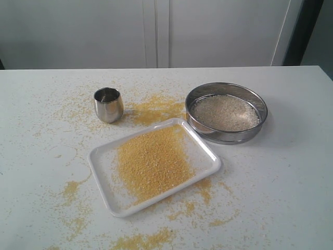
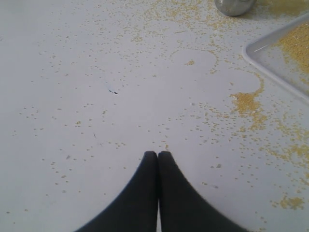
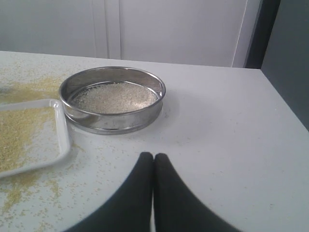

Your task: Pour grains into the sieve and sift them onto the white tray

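Note:
The steel sieve [image 1: 226, 112] [image 3: 112, 99] stands on the table at the right, holding pale whitish grains [image 1: 225, 111] [image 3: 116, 96] on its mesh. The white tray [image 1: 104, 177] [image 3: 62, 128] lies in the middle, with yellow meal [image 1: 153, 161] [image 3: 14, 135] spread over it; its corner [image 2: 270, 58] shows in the left wrist view. Neither arm appears in the exterior view. My left gripper [image 2: 158, 153] is shut and empty above the bare table, well short of the tray. My right gripper [image 3: 154, 155] is shut and empty, a little short of the sieve.
A small steel cup [image 1: 108, 104] [image 2: 234, 6] stands upright behind the tray's left end. Yellow meal is scattered on the table [image 1: 151, 107] around the tray, with small heaps [image 2: 246, 102] near its front. A white wall rises behind the table.

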Available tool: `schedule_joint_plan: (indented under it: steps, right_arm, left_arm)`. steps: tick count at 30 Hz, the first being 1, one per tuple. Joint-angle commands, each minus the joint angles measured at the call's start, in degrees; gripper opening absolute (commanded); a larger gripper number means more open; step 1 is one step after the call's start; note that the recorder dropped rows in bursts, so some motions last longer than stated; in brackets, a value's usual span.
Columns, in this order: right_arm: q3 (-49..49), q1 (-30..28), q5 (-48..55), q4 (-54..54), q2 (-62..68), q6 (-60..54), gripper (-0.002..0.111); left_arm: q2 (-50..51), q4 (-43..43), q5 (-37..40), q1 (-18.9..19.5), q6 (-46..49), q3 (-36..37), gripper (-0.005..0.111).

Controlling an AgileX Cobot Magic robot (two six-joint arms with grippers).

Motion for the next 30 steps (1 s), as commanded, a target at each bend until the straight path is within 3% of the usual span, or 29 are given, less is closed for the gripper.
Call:
schedule_joint_plan:
  steps: [1, 30]
  right_arm:
    - [1.7, 0.3, -2.8, -0.7, -0.3, -0.7, 0.000]
    - [1.7, 0.3, 1.9, -2.2, -0.3, -0.1, 0.000]
  left_arm:
    - [-0.2, -0.8, -0.1, 0.1, 0.0, 0.2, 0.000]
    - [-0.2, -0.8, -0.1, 0.1, 0.0, 0.2, 0.000]
